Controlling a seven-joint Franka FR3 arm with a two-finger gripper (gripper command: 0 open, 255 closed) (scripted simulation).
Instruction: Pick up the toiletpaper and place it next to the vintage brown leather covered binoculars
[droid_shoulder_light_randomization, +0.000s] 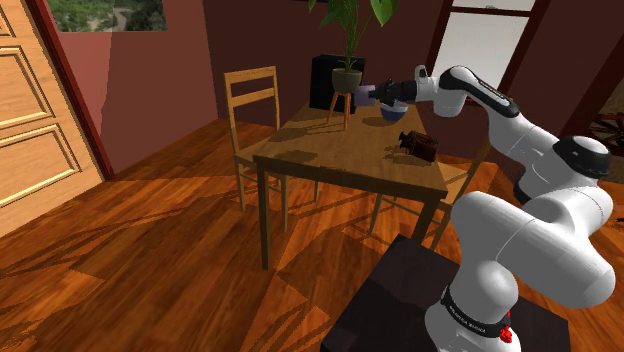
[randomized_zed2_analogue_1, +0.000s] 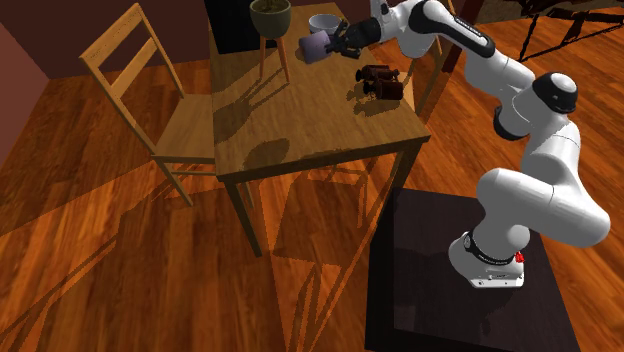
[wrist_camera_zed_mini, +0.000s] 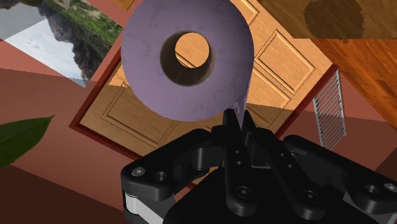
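Shoulder view: 1 toiletpaper roll (droid_shoulder_light_randomization: 361, 96), rendered dull violet-grey, hangs above the far part of the desk (droid_shoulder_light_randomization: 330, 150). It is just beside 1 potted plant (droid_shoulder_light_randomization: 347, 77) on a small stand and well apart from the 1 pair of brown binoculars (droid_shoulder_light_randomization: 418, 144). 1 bowl (droid_shoulder_light_randomization: 392, 113) sits below the arm, and 2 wooden chairs (droid_shoulder_light_randomization: 250, 76) stand at opposite sides of the desk. Second exterior view: the pincer (randomized_zed2_analogue_1: 333, 44) reaches in from this view's right with the roll at its tip. The roll appears clear of the desk top, and the binoculars lie farther from the stand than the roll does. Wrist view: the 2 black fingers (wrist_camera_zed_mini: 226, 130) are clenched on a thin part of the roll's wall at its rim, while the rest of the roll, with its 1 open core, stands out beyond them. Handling, as judged: the roll is light, soft and crushable, neither slippery nor fragile. A pinch through the wall, between core and outer face, suits it, though so narrow a rim hold may let it swing or pull free.
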